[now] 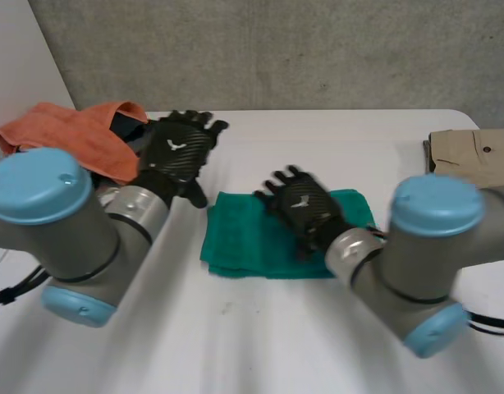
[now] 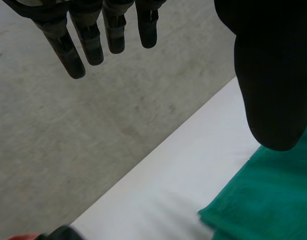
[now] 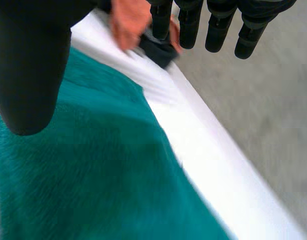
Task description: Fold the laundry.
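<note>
Head view: green towel (image 1: 252,238) folded, middle of table (image 1: 318,345), right hand (image 1: 305,205) spread over it, left hand (image 1: 176,152) up beside orange cloth (image 1: 71,131); loads of open table along near edge. Left wrist: fingers (image 2: 91,42) straight, gripping nothing, towel corner by thumb. Right wrist: fingers (image 3: 218,25) straight, empty too, towel edge near table's far edge.

Saw only part of the tan cloth (image 1: 474,156), cut off at three o'clock. Could not make out the dark thing (image 1: 125,125) at ten o'clock, behind the left hand (image 1: 176,152).
</note>
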Tool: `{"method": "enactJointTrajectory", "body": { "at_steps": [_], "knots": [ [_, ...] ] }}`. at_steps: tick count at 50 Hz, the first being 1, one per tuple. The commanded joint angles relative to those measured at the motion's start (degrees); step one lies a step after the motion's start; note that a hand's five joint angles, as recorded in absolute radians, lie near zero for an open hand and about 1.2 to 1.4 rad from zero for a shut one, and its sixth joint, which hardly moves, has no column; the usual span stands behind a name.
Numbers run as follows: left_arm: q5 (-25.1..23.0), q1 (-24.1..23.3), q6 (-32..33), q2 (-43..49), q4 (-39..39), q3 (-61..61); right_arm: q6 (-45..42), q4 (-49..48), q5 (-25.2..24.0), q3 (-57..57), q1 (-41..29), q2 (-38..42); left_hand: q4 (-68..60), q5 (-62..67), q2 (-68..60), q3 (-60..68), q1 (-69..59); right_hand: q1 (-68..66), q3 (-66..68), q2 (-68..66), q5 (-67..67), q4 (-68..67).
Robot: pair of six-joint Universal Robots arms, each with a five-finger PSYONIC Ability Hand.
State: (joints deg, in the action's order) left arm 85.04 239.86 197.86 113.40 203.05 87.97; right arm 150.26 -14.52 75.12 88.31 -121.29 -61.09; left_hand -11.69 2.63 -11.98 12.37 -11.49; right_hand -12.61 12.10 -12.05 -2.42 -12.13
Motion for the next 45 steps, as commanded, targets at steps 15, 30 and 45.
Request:
{"method": "enactJointTrajectory", "body": {
  "at_steps": [15, 30, 45],
  "knots": [
    [0.74, -4.57, -0.02, 3.23, -0.64, -1.84, -15.17, -8.66, 10.23, 6.01, 10.40, -2.96, 1.69, -2.63, 1.98, -2.37, 1.49, -67.39, 67.90, -67.95, -67.58, -67.87],
    [0.83, 0.09, -0.46, -1.17, -0.64, 3.61, -18.16, -6.59, -4.46, 1.61, -8.62, 7.30, 1.69, -2.63, 1.98, -2.37, 1.49, -18.89, 19.40, -19.45, -19.09, -19.37],
    [1.88, -6.58, -10.21, 2.85, -4.06, -7.71, 25.78, 2.11, -4.10, -2.69, 8.69, -4.92, -0.04, -0.90, 0.26, -0.64, -0.24, 2.61, -2.10, 2.05, 2.42, 2.13]
  ]
}}
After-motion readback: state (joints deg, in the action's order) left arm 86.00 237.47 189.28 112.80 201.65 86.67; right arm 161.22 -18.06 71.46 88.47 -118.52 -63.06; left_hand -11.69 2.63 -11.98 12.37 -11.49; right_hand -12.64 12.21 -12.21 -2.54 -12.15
